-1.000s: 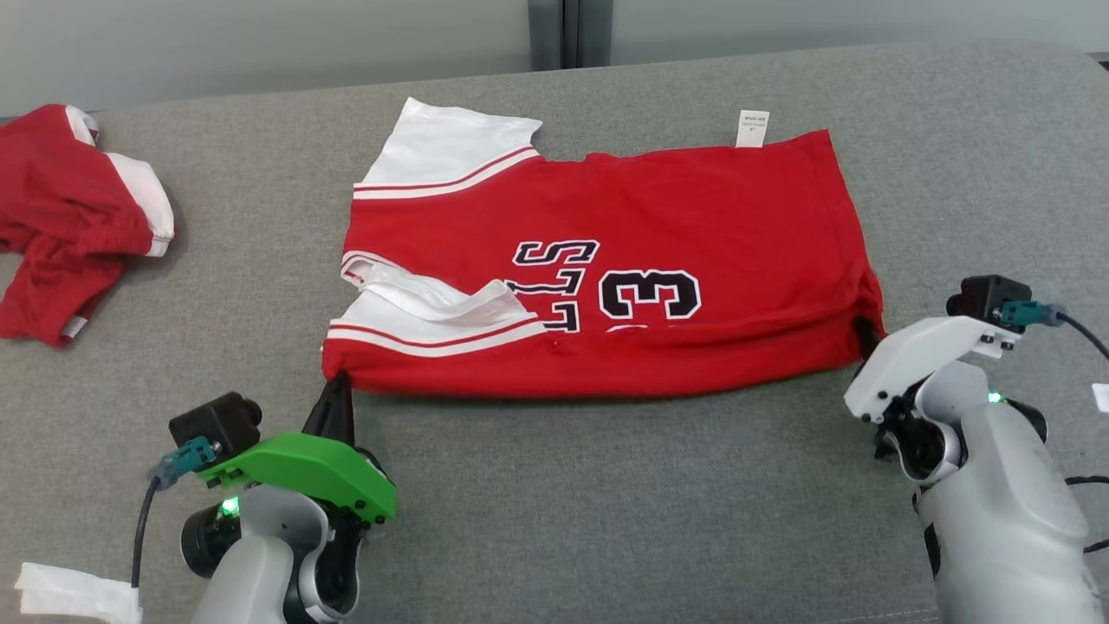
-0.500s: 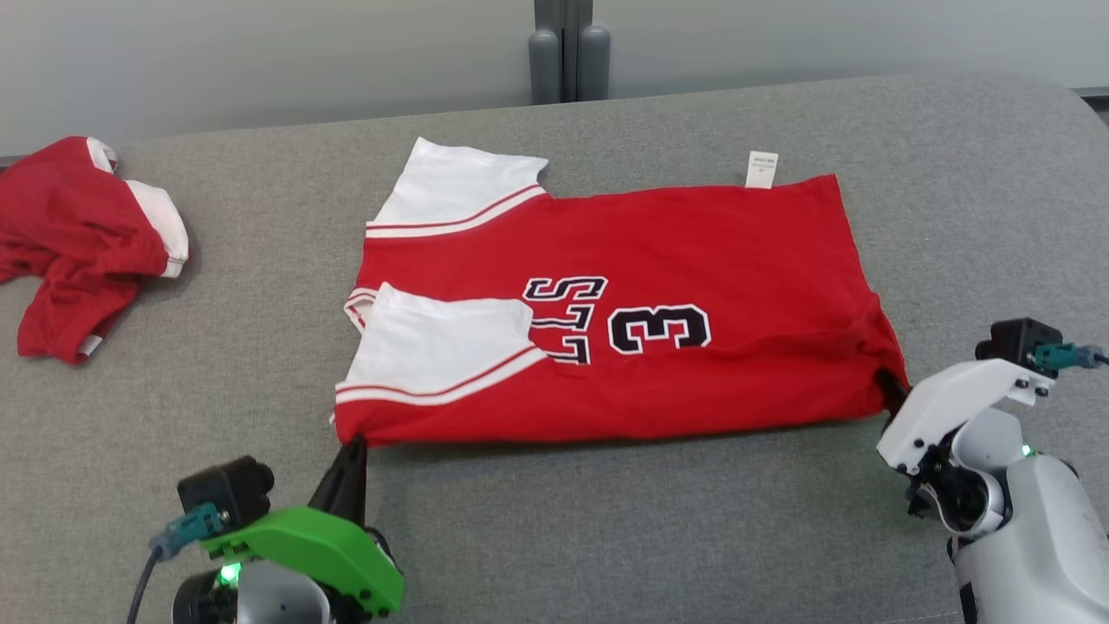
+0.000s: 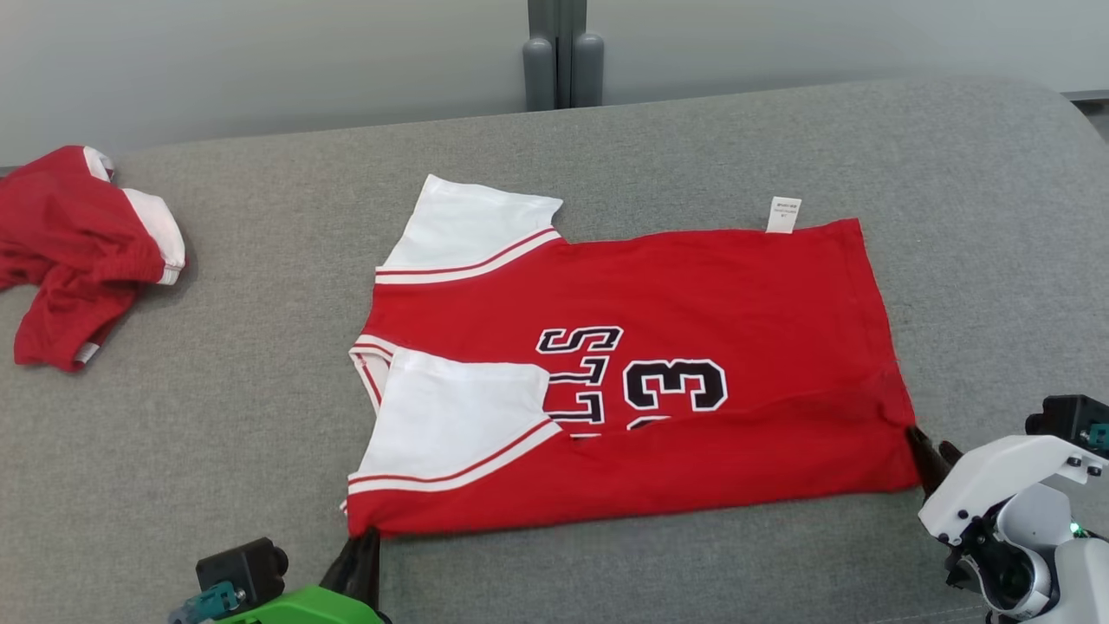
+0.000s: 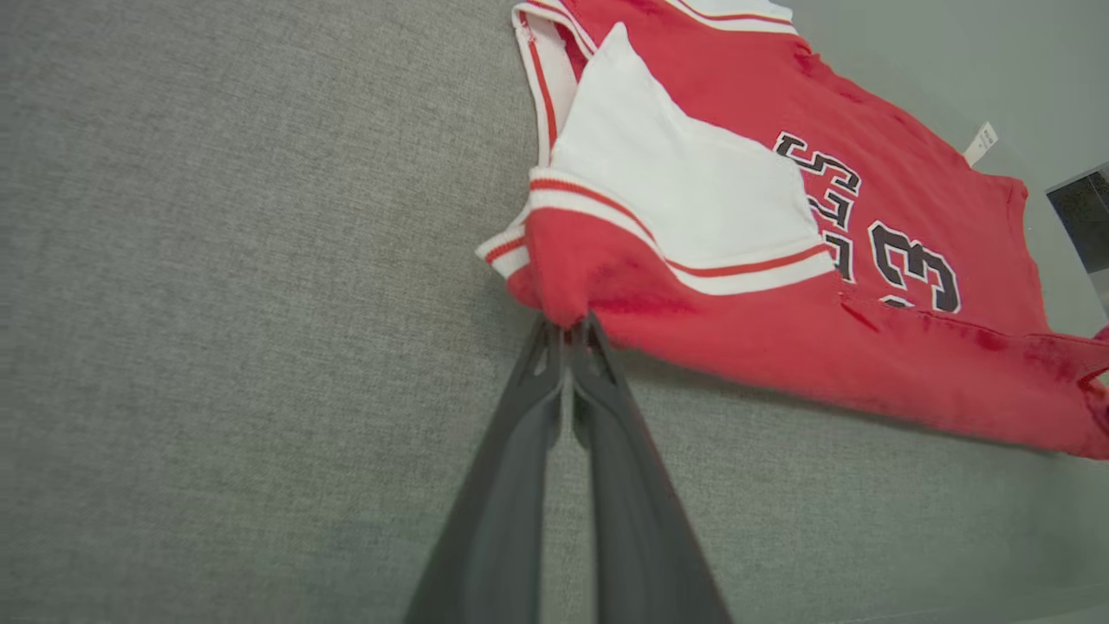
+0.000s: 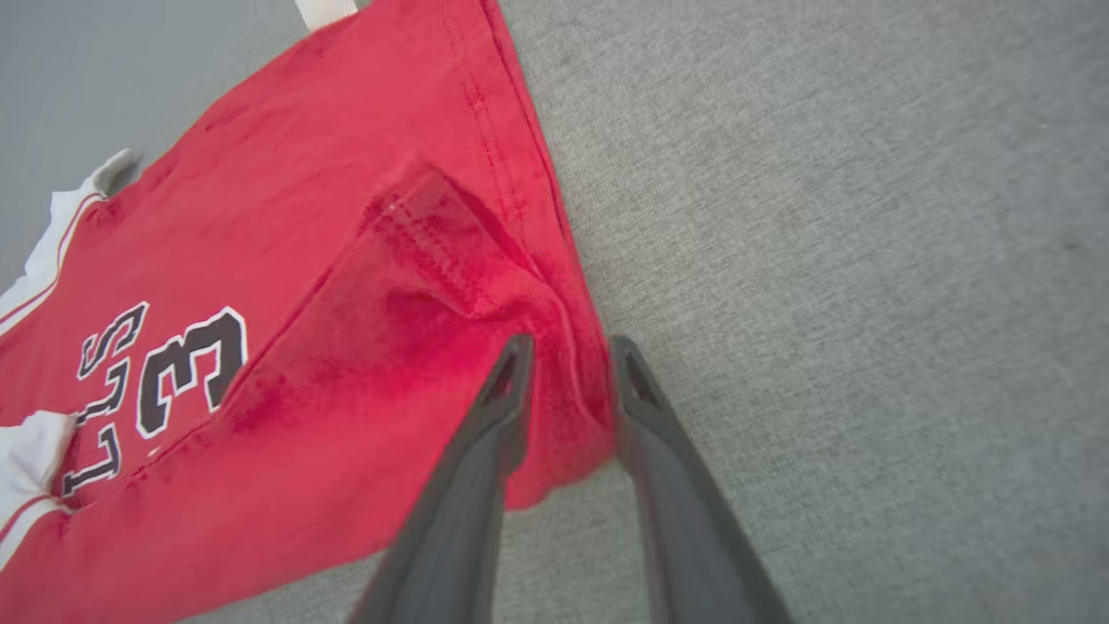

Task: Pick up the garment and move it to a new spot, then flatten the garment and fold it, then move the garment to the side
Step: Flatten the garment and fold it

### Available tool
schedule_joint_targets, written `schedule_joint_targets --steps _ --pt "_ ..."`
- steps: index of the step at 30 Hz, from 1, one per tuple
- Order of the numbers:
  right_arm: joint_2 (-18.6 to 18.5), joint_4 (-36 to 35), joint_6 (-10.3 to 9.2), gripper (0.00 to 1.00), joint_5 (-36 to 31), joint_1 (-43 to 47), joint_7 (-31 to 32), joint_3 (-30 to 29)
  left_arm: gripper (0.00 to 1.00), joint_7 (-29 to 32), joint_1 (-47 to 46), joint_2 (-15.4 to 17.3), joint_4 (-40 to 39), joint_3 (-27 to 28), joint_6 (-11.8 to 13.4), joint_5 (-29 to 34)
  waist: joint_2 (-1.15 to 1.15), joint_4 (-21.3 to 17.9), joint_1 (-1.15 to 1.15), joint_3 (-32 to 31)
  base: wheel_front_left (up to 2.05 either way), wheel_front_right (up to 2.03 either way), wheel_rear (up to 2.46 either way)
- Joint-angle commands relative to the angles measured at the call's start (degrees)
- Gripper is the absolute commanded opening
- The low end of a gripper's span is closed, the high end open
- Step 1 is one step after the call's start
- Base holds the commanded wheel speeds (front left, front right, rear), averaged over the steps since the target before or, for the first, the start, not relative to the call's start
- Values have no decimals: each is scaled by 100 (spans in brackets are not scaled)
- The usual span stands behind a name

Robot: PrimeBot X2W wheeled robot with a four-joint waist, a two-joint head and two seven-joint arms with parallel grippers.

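**A:** Where was the jersey (image 3: 693,295)?

**B:** It lay flat on the grey cushion (image 3: 217,433), well to the right of the crumpled red garment (image 3: 78,243). It looked folded along its near edge, with one white sleeve (image 3: 450,425) lying on top.

**A:** And the grippers?

**B:** The left gripper (image 4: 567,334) had its fingers pressed together on the near corner, on the side toward the crumpled red garment, with a pinch of red cloth between the tips. The right gripper (image 5: 572,364) sat at the near corner farthest from that garment. Its fingers were parted and the hem corner lay loose between them, so I judged it let go rather than gripped.

**A:** How would it handle?

**B:** I took it for a light, limp knit with no stiffness at all. Held at one point it would sag and trail, and the folded layers could slide apart. The rough weave of the cushion would probably drag on it.

**A:** So where should it be held?

**B:** At two corners of one edge, pinching through every layer at the stitched hem. The loose sleeve was no place to hold it.
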Motion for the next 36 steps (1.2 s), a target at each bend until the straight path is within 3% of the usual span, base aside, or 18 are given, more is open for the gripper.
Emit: schedule_joint_targets --steps 1,9,15,21,26,36 --pt "-3 -22 1 100 83 113 -68 4 100 -21 51 86 21 24 19 48 0 -29 0 -7 0 0 0" --pt "-10 -335 1 100 237 92 -257 104 100 219 -582 609 -247 100 -43 372 0 -215 0 164 0 0 0" --pt "-8 -897 1 100 174 -241 -264 389 100 831 -2104 1262 -304 148 -380 688 0 -505 0 580 0 0 0" --pt "-5 -1207 1 100 120 -944 -172 878 100 1700 -3954 1759 265 159 -868 692 0 -1016 0 1278 0 0 0" --pt "-1 -1232 1 100 78 -1671 -209 1390 100 2275 -5270 2039 997 208 -1063 761 0 -1519 0 1985 0 0 0" --pt "1 -834 1 100 278 -2454 -578 1992 100 2699 -5974 2260 1905 155 -1414 603 0 -2115 0 2781 0 0 0"
